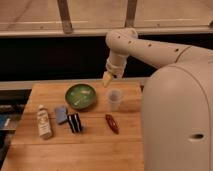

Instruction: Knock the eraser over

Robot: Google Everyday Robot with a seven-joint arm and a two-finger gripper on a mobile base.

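The claw (pixel 107 79) is hanging above the far edge of the bench (pixel 95 147), spread or pressed together I cannot tell; one eraser (pixel 74 122) is lying leftward and nearer, bare wood in front.

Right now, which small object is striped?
The black eraser with white stripes, beside the plain blue-grey pad; the gripper hovers behind the clear cup.

The light is warm and a bit dim. The wooden table (pixel 90 147) glows orange-brown. Far behind it there is a dark, almost black band (pixel 50 57). The gripper (pixel 107 79) hangs above the table's far edge, pale yellow against that dark.
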